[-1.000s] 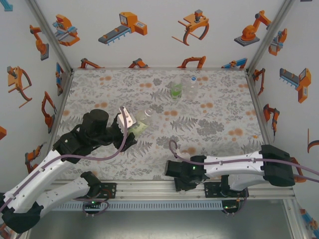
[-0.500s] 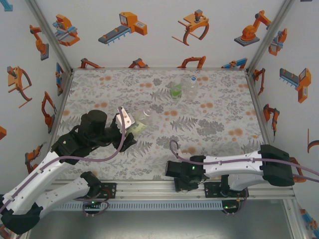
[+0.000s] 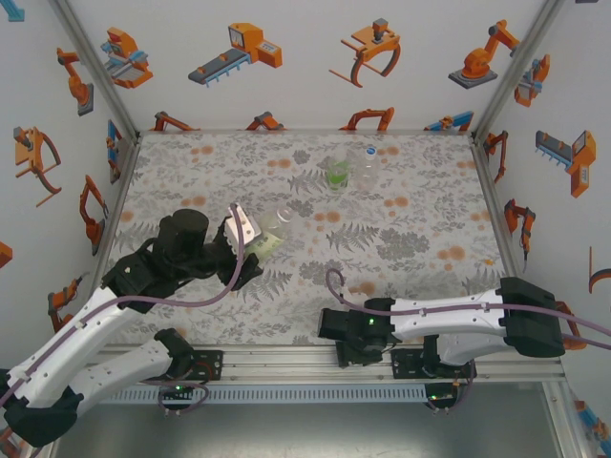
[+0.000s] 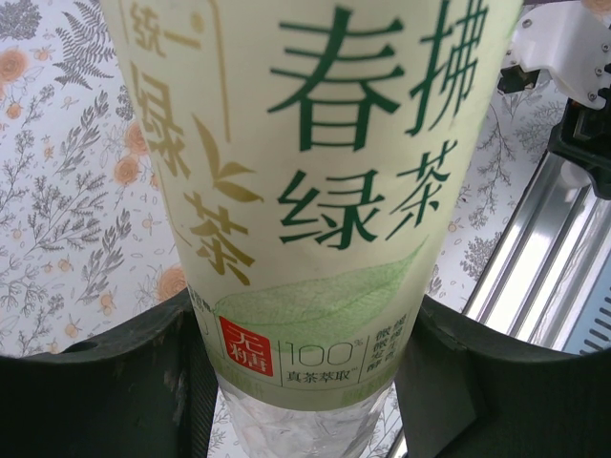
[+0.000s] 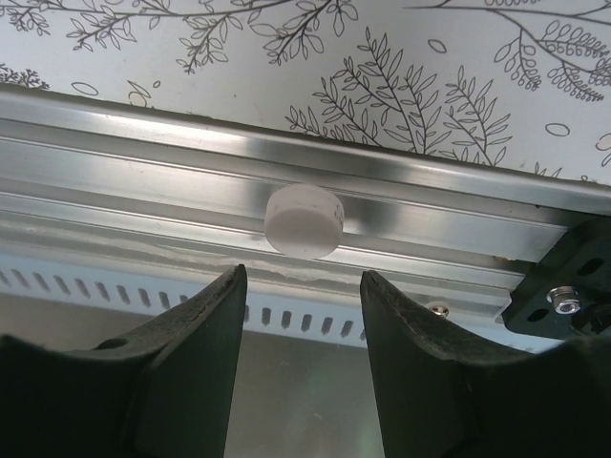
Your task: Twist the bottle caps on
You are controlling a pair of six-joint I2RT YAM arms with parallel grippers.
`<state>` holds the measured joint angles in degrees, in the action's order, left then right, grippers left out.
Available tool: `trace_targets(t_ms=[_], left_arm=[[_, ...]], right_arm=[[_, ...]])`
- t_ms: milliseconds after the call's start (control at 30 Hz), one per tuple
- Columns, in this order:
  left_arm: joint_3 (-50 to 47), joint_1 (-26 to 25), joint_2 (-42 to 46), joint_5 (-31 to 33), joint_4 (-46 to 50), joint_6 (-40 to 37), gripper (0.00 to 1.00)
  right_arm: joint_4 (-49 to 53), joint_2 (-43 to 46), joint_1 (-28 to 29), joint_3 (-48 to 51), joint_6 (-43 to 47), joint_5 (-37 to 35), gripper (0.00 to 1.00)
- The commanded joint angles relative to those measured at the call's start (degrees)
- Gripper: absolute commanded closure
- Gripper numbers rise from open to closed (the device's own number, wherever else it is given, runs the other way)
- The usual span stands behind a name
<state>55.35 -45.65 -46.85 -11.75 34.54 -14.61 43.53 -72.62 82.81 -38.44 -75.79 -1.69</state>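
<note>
- pinching the labelled bottle (image 4: 315, 191) near the lower edge of its label with the left gripper (image 3: 243, 246), tilted over the left middle of the table (image 3: 410, 219).
- spread apart at the right gripper (image 5: 301, 286), nothing between; white cap (image 5: 304, 220) just ahead, lying on the front rail (image 5: 143, 162).
- probably light, hard and slick; likely to skid or roll along the metal.
- best pinched squarely across its round side wall.
- for the thin bottle wall: firm hold, no crushing.
</note>
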Motion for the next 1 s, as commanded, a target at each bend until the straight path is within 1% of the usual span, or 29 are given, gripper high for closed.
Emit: trace_targets(t_ms=[0,100,200,333,867,967], left_arm=[[-0.64,0.35,-0.24,-0.78,-2.53,0.37,1.00],[-0.26,0.34,-0.72,-1.08,-2.32,0.37,1.00],[-0.07,0.31,-0.78,-1.12,-2.03,0.29,1.00],[-0.08,0.38,-0.27,-0.90,-1.77,0.35,1.00],[-0.11,0.38,-0.13,-0.64,-1.76,0.40,1.00],[-0.09,0.38,-0.09,-0.59,-1.68,0.34,1.00]], right_arm=[[-0.44,0.16,-1.13,-0.54,2.89,-2.73,0.50],[-1.32,-0.51,-1.66,-0.38,4.94,-3.54,0.50],[-3.07,-1.59,-1.95,0.29,5.63,-2.79,0.51],[-3.31,-2.50,-1.95,0.46,6.18,-3.66,0.52],[-5.86,-3.17,-2.90,2.33,6.27,-1.91,0.61],[-5.24,-2.96,-2.98,1.93,6.44,-2.30,0.65]])
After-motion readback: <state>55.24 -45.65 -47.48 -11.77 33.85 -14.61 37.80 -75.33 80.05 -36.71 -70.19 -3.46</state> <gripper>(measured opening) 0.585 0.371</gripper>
